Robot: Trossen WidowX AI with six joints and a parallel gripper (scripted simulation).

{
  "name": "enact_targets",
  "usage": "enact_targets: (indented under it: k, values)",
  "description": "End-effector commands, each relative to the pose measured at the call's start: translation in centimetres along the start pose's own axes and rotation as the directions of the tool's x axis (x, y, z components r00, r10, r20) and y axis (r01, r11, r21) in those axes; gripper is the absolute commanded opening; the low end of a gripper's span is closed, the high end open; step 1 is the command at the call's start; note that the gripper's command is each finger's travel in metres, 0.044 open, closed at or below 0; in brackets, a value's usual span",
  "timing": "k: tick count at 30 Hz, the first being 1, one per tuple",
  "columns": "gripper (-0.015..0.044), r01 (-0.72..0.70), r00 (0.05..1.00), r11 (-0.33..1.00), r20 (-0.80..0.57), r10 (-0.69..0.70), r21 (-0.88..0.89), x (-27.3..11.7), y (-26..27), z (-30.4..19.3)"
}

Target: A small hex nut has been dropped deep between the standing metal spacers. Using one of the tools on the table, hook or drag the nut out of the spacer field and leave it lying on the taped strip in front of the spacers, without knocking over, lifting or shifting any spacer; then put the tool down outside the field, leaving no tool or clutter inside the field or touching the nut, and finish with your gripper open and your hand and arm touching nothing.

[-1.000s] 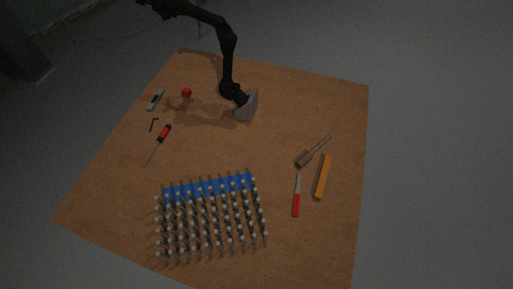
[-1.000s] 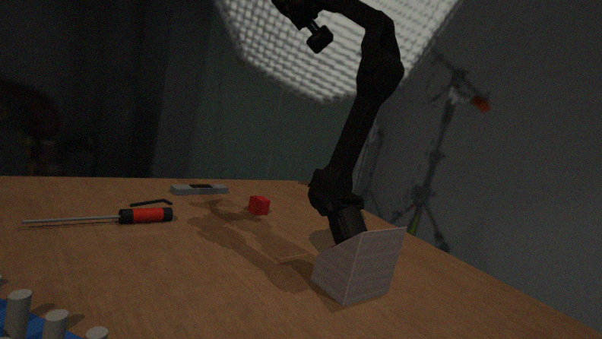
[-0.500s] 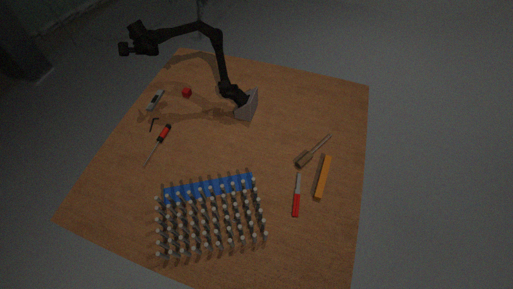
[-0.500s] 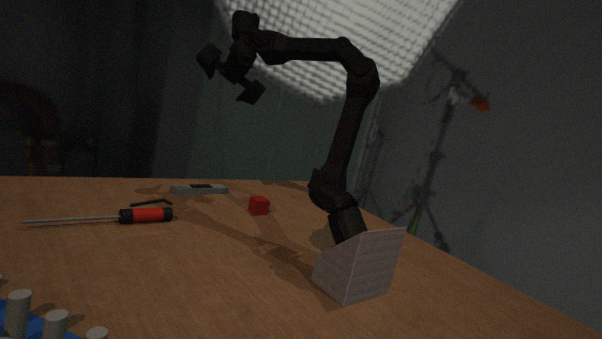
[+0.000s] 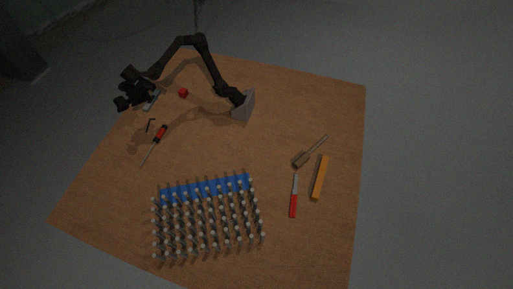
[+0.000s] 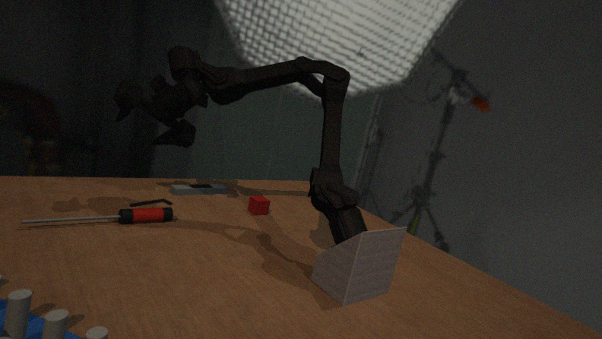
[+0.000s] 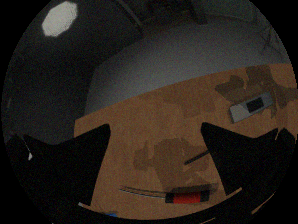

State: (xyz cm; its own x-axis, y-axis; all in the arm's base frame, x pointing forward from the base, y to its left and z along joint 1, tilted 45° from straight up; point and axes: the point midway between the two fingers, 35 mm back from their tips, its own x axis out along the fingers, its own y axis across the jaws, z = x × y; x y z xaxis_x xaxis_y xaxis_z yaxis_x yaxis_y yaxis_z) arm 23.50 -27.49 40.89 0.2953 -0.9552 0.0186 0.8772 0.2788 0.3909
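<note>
My gripper (image 6: pixel 135 131) (image 7: pixel 157 128) is open and empty, high above the table's left side. A tiny nut (image 5: pixel 230 221) lies deep among the standing spacers (image 5: pixel 262 234) (image 6: pixel 17 313), towards the right of the field. The blue taped strip (image 5: pixel 213 184) lies along the field's edge nearest the arm. A black hex key (image 5: pixel 148 124) (image 6: pixel 147 203) (image 7: pixel 196 157) lies near the red-and-black screwdriver (image 5: pixel 160 133) (image 6: pixel 147 215) (image 7: pixel 186 198), whose shaft points away from the arm base. A wooden-handled tool (image 5: pixel 300 159) and a red-handled tool (image 5: pixel 293 205) lie right of the field.
A grey block with a dark inset (image 5: pixel 147 107) (image 6: pixel 181 190) (image 7: pixel 242 113) lies near the left table edge. A red cube (image 5: pixel 182 92) (image 6: pixel 258 205) lies between it and the pale arm base (image 5: pixel 243 111) (image 6: pixel 375 269). An orange bar (image 5: pixel 320 177) lies at the right.
</note>
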Motion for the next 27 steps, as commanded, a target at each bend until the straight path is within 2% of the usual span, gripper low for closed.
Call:
enact_targets:
  k: [1,7,14,20,27]
  values:
    - [0.044,-0.12,0.988,0.988,-0.112,0.109,-0.095,-0.4,3.3,-6.5]
    - [0.044,-0.327,0.926,0.919,-0.27,0.265,-0.221,-3.4,7.8,-16.1]
    - [0.044,-0.572,0.795,0.753,-0.444,0.413,-0.324,-9.9,10.7,-26.4]
    - [0.044,-0.758,0.641,0.537,-0.58,0.503,-0.371,-17.3,10.9,-34.0]
    - [0.044,-0.906,0.419,0.202,-0.721,0.552,-0.372,-26.9,7.8,-41.0]
